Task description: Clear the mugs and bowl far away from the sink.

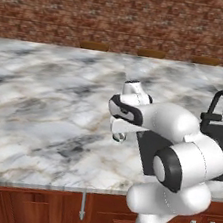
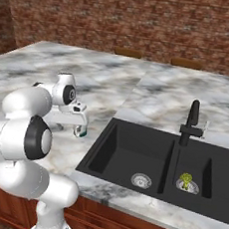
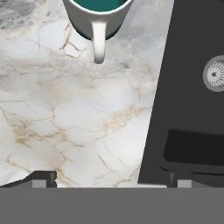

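Note:
A mug (image 3: pixel 98 15), pale outside and teal inside, stands on the marble counter at the top of the hand view, its handle pointing toward my fingers. A sliver of teal from the same mug (image 2: pixel 83 132) shows just under my hand in the right base view. My gripper (image 3: pixel 111 179) hangs open above the counter, short of the mug and with nothing between its fingertips (image 3: pixel 43 177). It (image 2: pixel 78 127) hovers just left of the black sink (image 2: pixel 166 162), whose left edge (image 3: pixel 192 96) runs down the right of the hand view. The bowl is out of view.
The black faucet (image 2: pixel 191 122) rises between the two basins, and steel drains (image 2: pixel 141 180) sit on their floors. Marble counter (image 1: pixel 44 103) spreads wide to the left and back, up to a brick wall (image 1: pixel 123 14). Wooden cabinets (image 1: pixel 43 209) lie below the front edge.

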